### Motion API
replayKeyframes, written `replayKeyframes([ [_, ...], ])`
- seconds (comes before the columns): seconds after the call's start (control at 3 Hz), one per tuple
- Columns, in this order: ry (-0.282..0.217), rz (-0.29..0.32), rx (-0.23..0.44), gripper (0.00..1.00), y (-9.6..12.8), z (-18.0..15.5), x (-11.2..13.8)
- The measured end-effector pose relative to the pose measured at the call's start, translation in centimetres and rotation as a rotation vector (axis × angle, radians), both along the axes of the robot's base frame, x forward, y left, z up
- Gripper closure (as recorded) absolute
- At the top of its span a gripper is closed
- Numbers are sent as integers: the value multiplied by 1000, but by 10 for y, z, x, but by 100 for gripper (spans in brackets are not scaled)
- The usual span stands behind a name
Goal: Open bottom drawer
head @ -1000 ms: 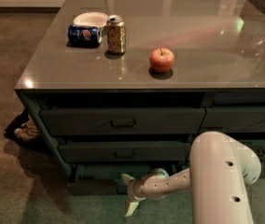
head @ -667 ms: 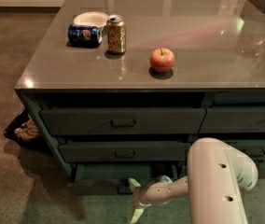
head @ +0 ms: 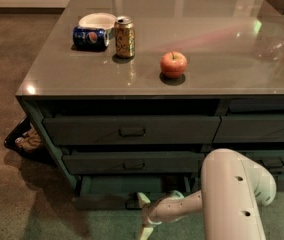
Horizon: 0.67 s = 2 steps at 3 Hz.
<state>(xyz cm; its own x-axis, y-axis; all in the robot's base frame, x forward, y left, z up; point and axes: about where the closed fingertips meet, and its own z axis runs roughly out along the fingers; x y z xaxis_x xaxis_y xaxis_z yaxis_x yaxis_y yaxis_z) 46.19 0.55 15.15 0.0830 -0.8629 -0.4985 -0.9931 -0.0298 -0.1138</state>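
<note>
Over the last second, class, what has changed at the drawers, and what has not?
The gripper has slid slightly lower in the view, toward the camera, just in front of the bottom drawer. The drawer stays partly open, teal inside showing. The apple, gold can, blue can and bowl have not moved.
</note>
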Motion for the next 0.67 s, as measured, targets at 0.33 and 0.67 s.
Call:
replayKeyframes([
  [0.33,5,0,0,0,1,8,1],
  [0.67,5,0,0,0,1,8,0],
])
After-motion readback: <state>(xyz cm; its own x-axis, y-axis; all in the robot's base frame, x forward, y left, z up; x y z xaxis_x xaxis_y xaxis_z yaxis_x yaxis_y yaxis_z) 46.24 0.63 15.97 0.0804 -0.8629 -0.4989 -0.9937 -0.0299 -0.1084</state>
